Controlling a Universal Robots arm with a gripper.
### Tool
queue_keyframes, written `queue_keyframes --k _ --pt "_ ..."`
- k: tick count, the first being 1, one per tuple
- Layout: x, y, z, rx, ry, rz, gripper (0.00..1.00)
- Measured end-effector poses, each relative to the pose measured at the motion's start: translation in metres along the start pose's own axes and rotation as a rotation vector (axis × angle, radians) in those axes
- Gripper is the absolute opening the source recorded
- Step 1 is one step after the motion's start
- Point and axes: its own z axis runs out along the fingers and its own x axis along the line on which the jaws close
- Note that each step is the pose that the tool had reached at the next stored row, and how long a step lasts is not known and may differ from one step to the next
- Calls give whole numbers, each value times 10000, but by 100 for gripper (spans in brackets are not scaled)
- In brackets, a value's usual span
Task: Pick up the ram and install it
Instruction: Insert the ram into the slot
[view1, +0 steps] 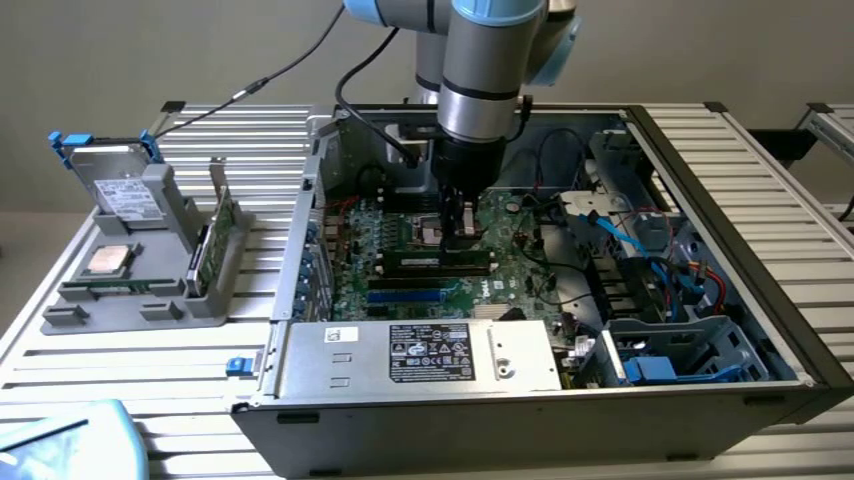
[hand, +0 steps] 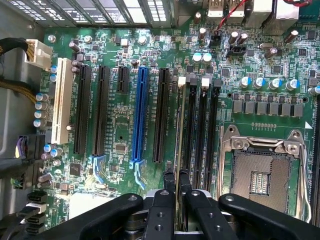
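My gripper (view1: 465, 238) reaches down into the open computer case (view1: 747, 250), over the memory slots on the green motherboard (hand: 120, 125). In the wrist view the ram (hand: 178, 125) appears edge-on as a thin pale-green strip lying along the memory slot nearest the long black expansion slots. My gripper (hand: 176, 176) is shut on the ram's near end, one black finger (hand: 167, 186) on each side. In the exterior view the ram (view1: 420, 262) is a low green strip at the slot below the fingers. How deep it sits in the slot cannot be told.
An empty processor socket (hand: 262, 170) with a metal frame lies beside the memory slots. Blue and black expansion slots (hand: 140, 115) run parallel. A power supply (view1: 420, 355) and loose cables (view1: 654, 250) crowd the case. A grey parts tray (view1: 134, 260) stands at the exterior view's left.
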Motion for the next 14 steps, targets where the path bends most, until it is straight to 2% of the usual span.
queue_keyframes --k 14 --pt "-8 -11 12 -5 0 23 14"
